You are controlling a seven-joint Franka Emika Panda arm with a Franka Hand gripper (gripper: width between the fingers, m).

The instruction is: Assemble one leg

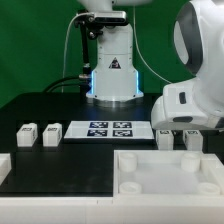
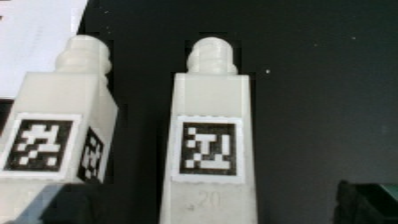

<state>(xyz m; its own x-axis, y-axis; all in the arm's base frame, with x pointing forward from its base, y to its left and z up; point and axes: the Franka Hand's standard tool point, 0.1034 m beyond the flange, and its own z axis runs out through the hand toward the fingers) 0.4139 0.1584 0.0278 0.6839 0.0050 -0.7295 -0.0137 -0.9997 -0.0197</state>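
Note:
Two white legs stand side by side under my hand at the exterior view's right (image 1: 166,139) (image 1: 192,139). In the wrist view one leg (image 2: 214,130) with a black-and-white tag lies between my fingers, and the other leg (image 2: 68,120) lies just beside it. My gripper (image 2: 217,205) is open, with a dark fingertip (image 2: 370,200) on either side of the middle leg, not touching it. In the exterior view the gripper (image 1: 180,128) hangs low over these two legs, mostly hidden by the arm. Two more legs (image 1: 27,134) (image 1: 52,132) sit at the exterior view's left.
The marker board (image 1: 108,129) lies in the middle of the black table, and its corner shows in the wrist view (image 2: 32,35). The large white tray-shaped piece (image 1: 170,178) is at the front. Another white part (image 1: 4,166) sits at the left edge.

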